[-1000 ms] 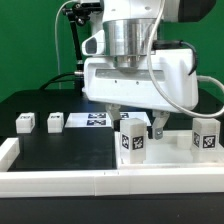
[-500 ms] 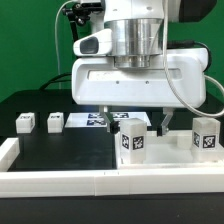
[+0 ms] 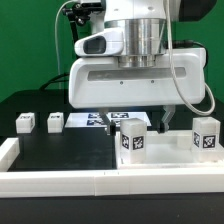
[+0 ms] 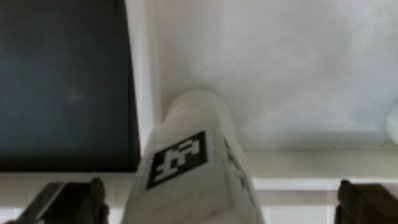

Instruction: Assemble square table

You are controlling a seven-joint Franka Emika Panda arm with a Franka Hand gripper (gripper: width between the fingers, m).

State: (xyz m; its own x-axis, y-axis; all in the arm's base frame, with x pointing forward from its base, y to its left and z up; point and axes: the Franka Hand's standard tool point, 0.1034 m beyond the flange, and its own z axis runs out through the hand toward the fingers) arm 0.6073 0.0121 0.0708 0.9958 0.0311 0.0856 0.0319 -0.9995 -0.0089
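Found, at the exterior view's left, a loose leg (image 3: 24, 122) and a second loose leg (image 3: 54, 122) lying apart on the black table (image 3: 50, 150), both well clear of the arm. Noted the marker board (image 3: 92, 120) flat just past them toward the middle, and the rail (image 3: 60, 181) running along the near edge. Saw next the middle leg (image 3: 132, 140) standing upright on the panel (image 3: 170, 153), tag toward the camera, with the gripper (image 3: 134, 121) directly over it. Read the jaws as spread fully wide, one finger to either side of that leg and neither touching it; held nothing. Confirmed the same in the wrist view: the leg rising between the two fingertips (image 4: 71, 203), a gap on each side, white panel around its foot. Spotted a far leg (image 3: 207, 136) upright on the panel at the exterior view's right, untouched. Could not tell whether either upright leg was fully seated. Judged the step in hand to be fitting the middle leg to the panel, with the two loose legs yet to be brought over. Judged the next move to call for closing squarely on the leg's sides, low enough for a firm hold, then twisting without tilting it or sliding the panel.
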